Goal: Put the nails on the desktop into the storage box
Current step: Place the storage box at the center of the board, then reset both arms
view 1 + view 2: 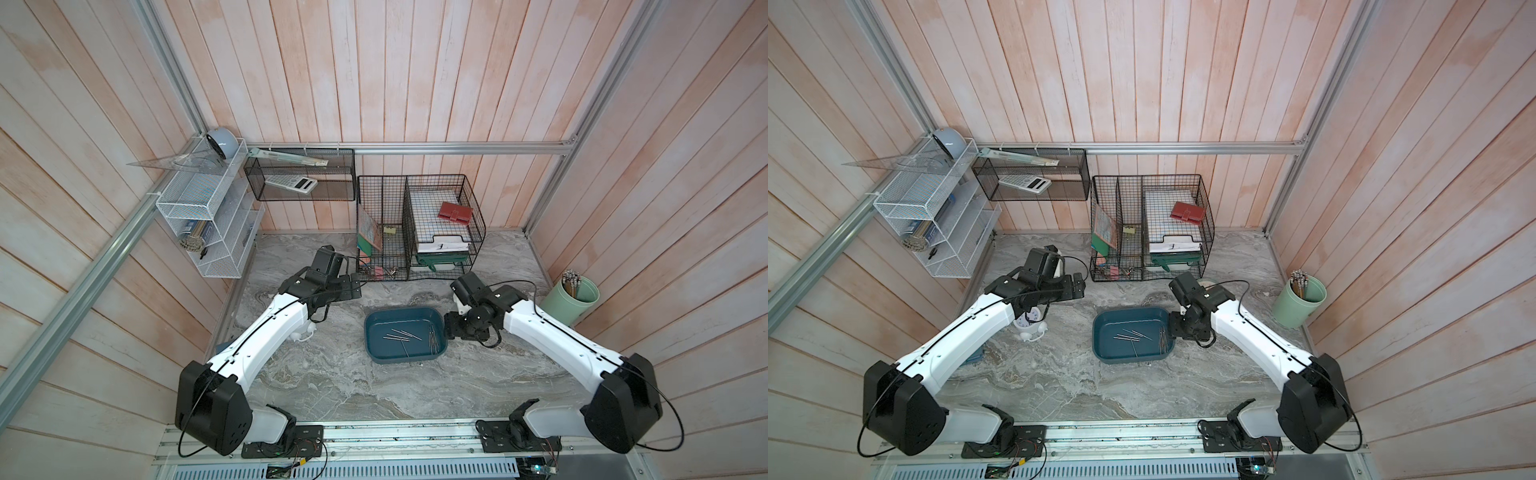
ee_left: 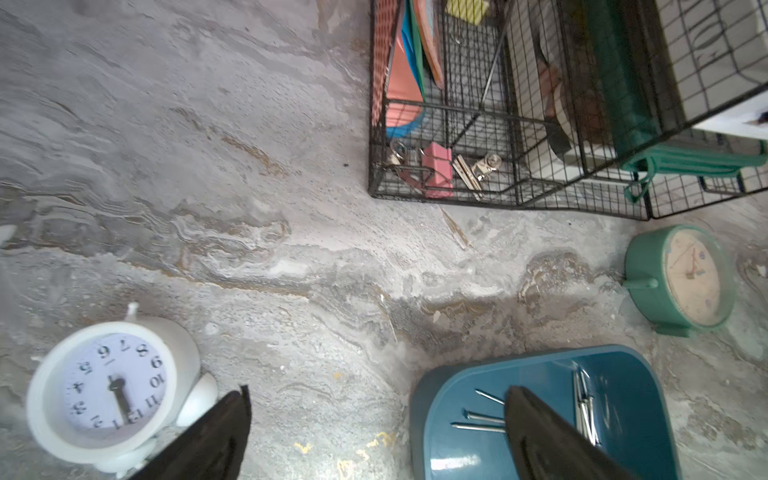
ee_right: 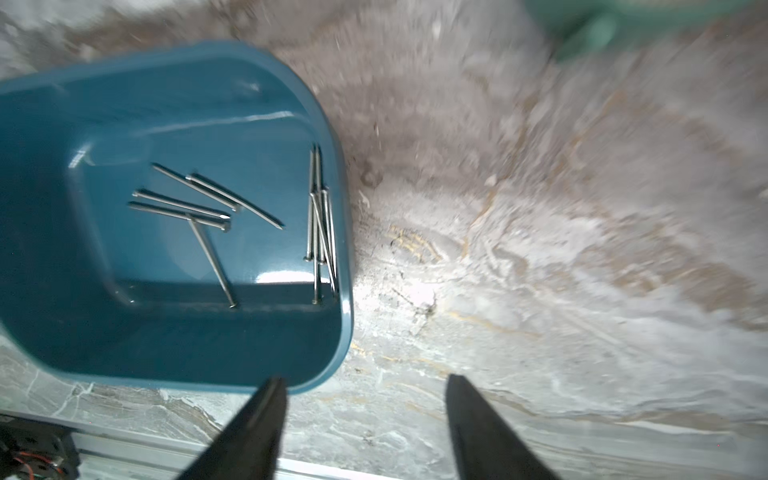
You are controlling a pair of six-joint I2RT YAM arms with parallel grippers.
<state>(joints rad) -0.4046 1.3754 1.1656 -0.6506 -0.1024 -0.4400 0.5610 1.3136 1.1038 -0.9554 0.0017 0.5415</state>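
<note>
left claw (image 2: 379,388) spread wide, gripping nothing, hovering over grey marble-patterned desk (image 1: 332,374) near round white alarm clock (image 2: 104,386), thin silvery metal nails (image 1: 400,336) lying inside shallow teal-blue plastic storage box (image 1: 380,347), right claw (image 3: 365,378) parted, empty, hanging at box's right rim

— How's the light in both top views?
— Bright, soft and even; only faint shadows lie under the arms (image 1: 266,328) on the table (image 1: 332,386). The wall boards (image 1: 374,83) bow outward toward the edges.
— And the wrist views?
— In the right wrist view, the table far beyond the right tool (image 3: 365,378) is smeared with blur; the storage box (image 3: 166,332) beside it is sharper, white glare on its floor near the nails (image 3: 199,203). The left tool (image 2: 379,388) shows dark, soft-edged fingers (image 2: 540,436), with a shadow patch just ahead
</note>
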